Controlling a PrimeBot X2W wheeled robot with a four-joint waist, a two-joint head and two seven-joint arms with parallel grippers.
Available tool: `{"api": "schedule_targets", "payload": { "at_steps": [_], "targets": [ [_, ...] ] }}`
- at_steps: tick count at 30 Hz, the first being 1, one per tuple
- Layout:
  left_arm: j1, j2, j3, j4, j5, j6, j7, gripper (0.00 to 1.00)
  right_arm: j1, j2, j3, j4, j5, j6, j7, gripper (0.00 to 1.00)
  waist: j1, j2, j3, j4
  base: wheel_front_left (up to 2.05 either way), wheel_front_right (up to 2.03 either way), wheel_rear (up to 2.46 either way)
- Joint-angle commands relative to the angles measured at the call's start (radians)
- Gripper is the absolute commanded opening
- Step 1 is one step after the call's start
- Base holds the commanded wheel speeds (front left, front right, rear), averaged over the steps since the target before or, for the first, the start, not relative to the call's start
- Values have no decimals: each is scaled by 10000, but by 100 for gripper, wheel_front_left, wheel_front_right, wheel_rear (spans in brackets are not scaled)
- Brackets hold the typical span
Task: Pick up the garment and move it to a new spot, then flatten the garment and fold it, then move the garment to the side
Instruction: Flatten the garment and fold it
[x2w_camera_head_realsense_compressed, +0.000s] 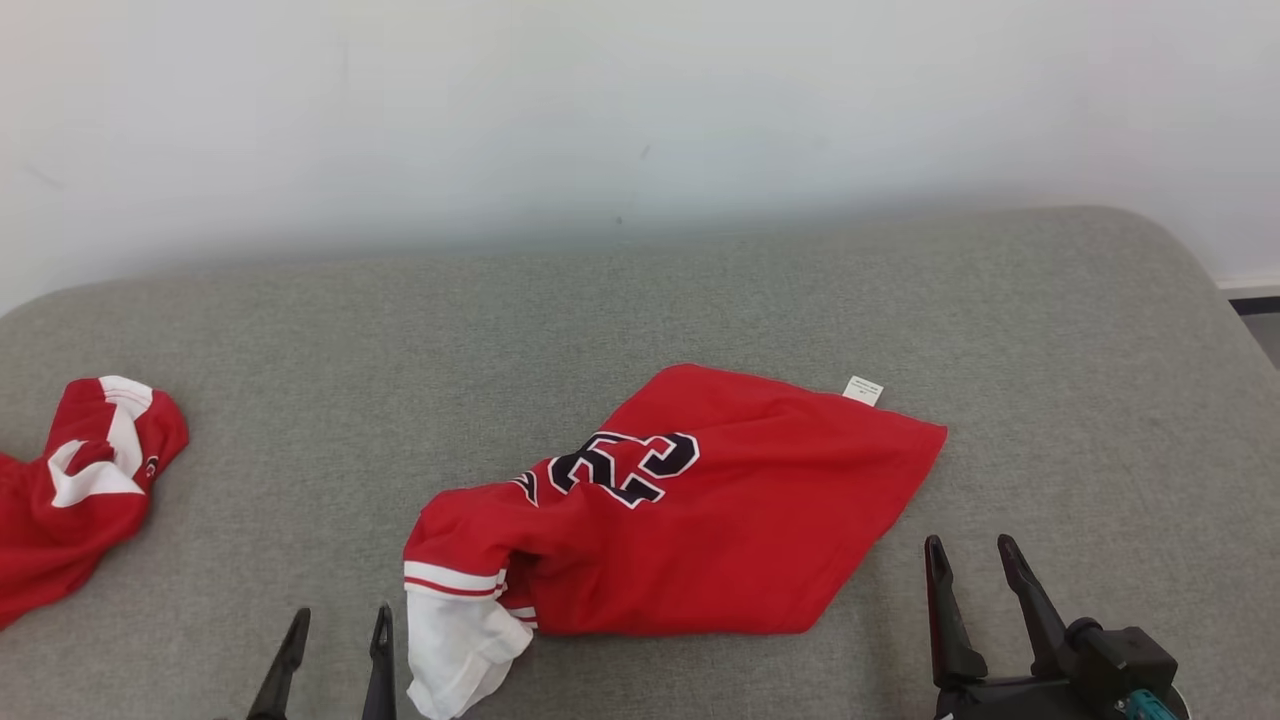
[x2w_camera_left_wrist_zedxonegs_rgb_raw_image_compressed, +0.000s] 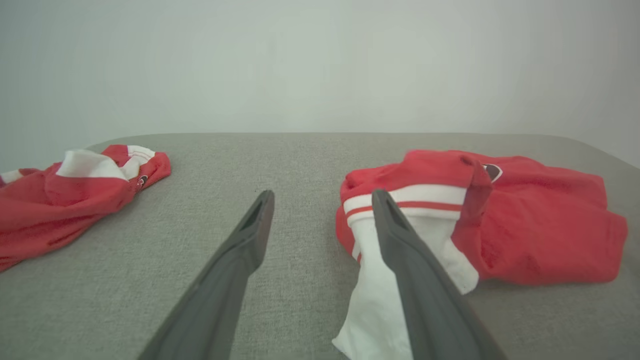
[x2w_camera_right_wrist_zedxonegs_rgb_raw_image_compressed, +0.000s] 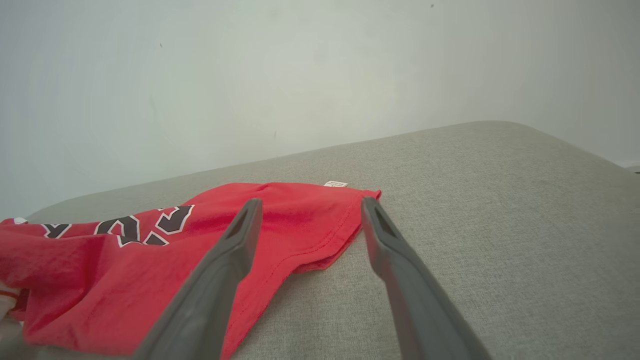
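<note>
At the far left of the grey woven-fabric padded surface (x2w_camera_head_realsense_compressed: 640, 290), a crumpled red and white cloth bundle (x2w_camera_head_realsense_compressed: 70, 490) is seen, well apart from everything else. Further right, at the near edge, the left gripper (x2w_camera_head_realsense_compressed: 343, 612) is held with its two long dark fingers spread wide and nothing between them. In the left wrist view one finger (x2w_camera_left_wrist_zedxonegs_rgb_raw_image_compressed: 400, 240) is seen crossing in front of white cloth, though contact cannot be judged.

Just beside that gripper lies the red short-sleeved jersey garment (x2w_camera_head_realsense_compressed: 740, 540), spread loosely near the middle of the surface, towards the near side. Its left end is bunched, and a white sleeve piece (x2w_camera_head_realsense_compressed: 460, 650) is seen hanging out below a red and white striped band (x2w_camera_head_realsense_compressed: 455, 578). Dark numerals outlined in white (x2w_camera_head_realsense_compressed: 620, 465) are printed across the upper part and partly hidden by a fold. The right part lies flatter and is drawn to a corner, with a small white label (x2w_camera_head_realsense_compressed: 863, 390) at the far edge.

At the lower right, the right gripper (x2w_camera_head_realsense_compressed: 969, 542) is held wide apart and empty, near the garment's right corner but clear of it
</note>
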Motion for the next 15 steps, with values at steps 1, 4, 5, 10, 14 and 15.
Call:
{"api": "schedule_targets", "payload": {
  "at_steps": [1,4,5,10,14,15],
  "targets": [
    [141,-102,82,308,-116,-60,-34,100,82,23,-3,20,-64,-22,-5,100,0,0,46,-102,0,0,0],
    [-5,-240,140,1122,-152,-224,-35,100,7,26,8,28,-124,-22,-5,100,0,0,134,-235,0,0,0],
    [-5,-240,140,1122,-152,-224,-35,100,7,26,8,28,-124,-22,-5,100,0,0,134,-235,0,0,0],
    [-382,-381,-13,2298,-52,-438,-34,100,-103,24,0,13,-193,-22,-4,100,0,0,298,-426,0,0,0],
    [-762,-568,-153,3240,21,-723,-34,100,-146,25,-19,-9,-253,-22,-4,100,0,0,427,-541,0,0,0],
    [-830,-610,-207,3475,63,-783,-36,100,-150,25,-17,-6,-248,-22,-4,100,0,0,446,-573,0,0,0]
  ]
}}
